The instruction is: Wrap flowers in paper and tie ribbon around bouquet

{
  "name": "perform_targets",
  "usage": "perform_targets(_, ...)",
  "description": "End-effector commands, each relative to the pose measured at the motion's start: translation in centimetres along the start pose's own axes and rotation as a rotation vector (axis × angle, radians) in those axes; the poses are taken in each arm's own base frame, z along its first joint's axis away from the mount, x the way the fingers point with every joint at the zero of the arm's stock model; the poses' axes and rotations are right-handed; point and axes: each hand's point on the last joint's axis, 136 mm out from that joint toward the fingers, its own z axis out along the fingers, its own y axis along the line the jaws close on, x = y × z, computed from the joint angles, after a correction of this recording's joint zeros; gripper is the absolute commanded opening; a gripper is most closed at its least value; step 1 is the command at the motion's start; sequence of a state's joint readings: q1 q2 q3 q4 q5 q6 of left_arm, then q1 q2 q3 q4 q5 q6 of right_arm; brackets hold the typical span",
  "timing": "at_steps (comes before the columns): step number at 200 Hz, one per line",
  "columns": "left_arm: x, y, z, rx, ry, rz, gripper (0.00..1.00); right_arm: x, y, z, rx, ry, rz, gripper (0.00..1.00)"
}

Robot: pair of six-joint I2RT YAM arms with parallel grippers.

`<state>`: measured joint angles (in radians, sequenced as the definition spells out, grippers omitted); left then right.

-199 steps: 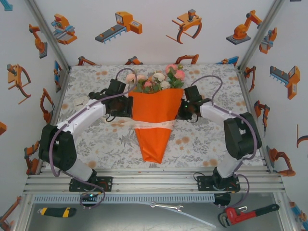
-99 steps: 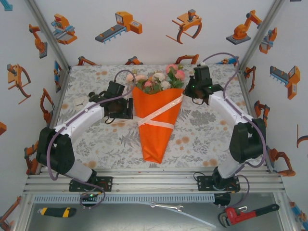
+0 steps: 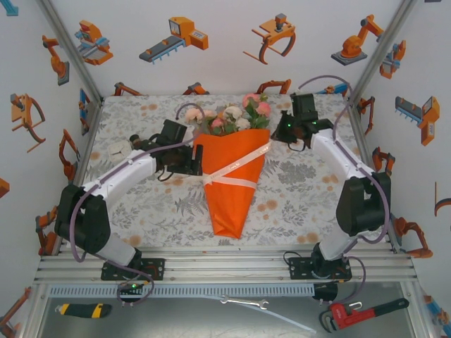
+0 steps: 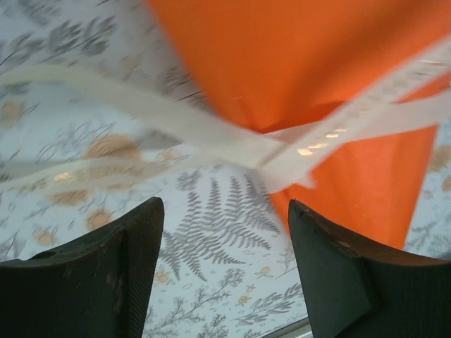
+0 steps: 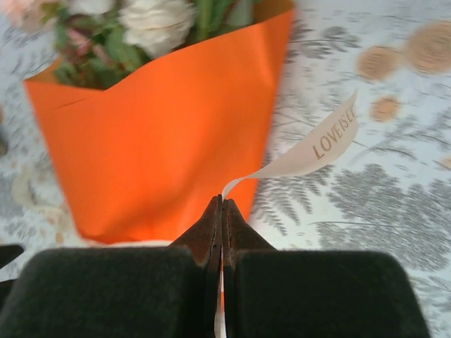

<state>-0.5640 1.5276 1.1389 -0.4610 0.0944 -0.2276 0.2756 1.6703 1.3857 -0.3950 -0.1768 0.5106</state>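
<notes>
Tying the ribbon [image 4: 211,134] is the step I judge myself to be in. The flowers [image 3: 229,116] already sit inside the orange paper [image 5: 162,134], and the bouquet [image 3: 232,183] lies on the worktop [image 3: 141,204] between my two sets of fingers.

My left fingers [image 3: 196,163] stand spread and grasp nothing, just beside the cone's left edge. The ribbon strands cross just beyond their tips. My right fingers [image 5: 222,208] are clenched on the ribbon, drawing one end slantwise up from the cone's waist towards them.

Next, I think, my left fingers must close on the loose strand ahead of them, so both ends can be pulled against each other into a knot.

From my left wrist I see the strands crossing at the cone's edge and trailing off over the worktop. From my right wrist I see a lettered tail curling past my fingertips. The overhead view alone gives the whole diagonal across the cone.
</notes>
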Motion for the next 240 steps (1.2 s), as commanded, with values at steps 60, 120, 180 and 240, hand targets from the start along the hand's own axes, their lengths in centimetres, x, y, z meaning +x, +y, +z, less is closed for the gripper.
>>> perform_targets(60, -1.0, -11.1, 0.3, 0.276, -0.241, 0.627, 0.67, 8.6, 9.4, 7.1, -0.102, 0.229, -0.117, 0.07)
perform_targets(120, -2.7, -12.1, 1.7, 0.295, -0.279, 0.532, 0.67, 5.1, 7.8, 0.3, -0.108, 0.128, -0.062, 0.50)
perform_targets(180, -7.7, -13.7, 6.0, 0.343, -0.253, 0.035, 0.57, 7.0, -1.7, -2.7, 0.039, 0.056, 0.077, 0.51)
perform_targets(240, -5.3, -18.1, 9.5, 0.534, -0.149, 0.171, 0.59, 9.1, -2.9, -4.4, 0.031, 0.034, 0.108, 0.51)
